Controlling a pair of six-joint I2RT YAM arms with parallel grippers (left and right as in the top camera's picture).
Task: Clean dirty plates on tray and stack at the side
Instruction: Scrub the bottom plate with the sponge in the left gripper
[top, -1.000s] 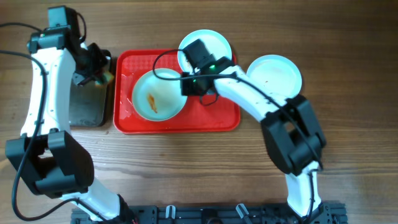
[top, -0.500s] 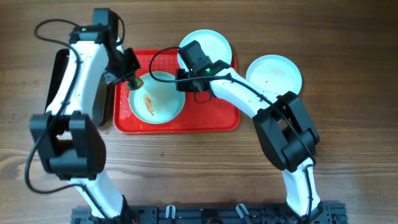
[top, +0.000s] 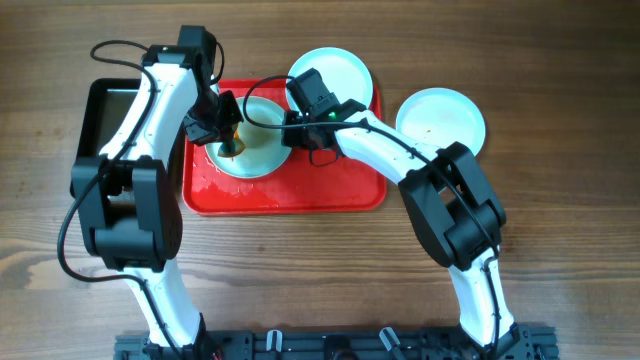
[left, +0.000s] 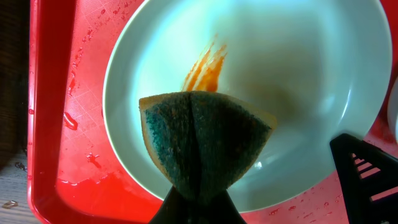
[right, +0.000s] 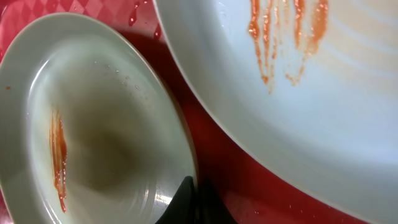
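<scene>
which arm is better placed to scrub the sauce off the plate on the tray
Left: the left gripper holds the sponge at the sauce streak on the plate. The right gripper has no sponge and sits at that plate's rim.

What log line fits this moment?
left fingers: gripping sponge | sponge: over streaked plate | plate: on tray | right fingers: beside plate, grip unclear

- Tray (top: 330, 185): red, rectangular, rounded corners; lies flat on the table. Surface wet with droplets.
- Plate one (top: 262, 152): round, pale mint-white; on the tray's left half. One orange-red streak across its well.
- Plate two (top: 340, 72): same type; overlaps the tray's rear right rim. Orange-red streaks near its edge.
- Plate three (top: 440, 118): same type; on the table, right of the tray, not touching it. Faint specks only.
</scene>
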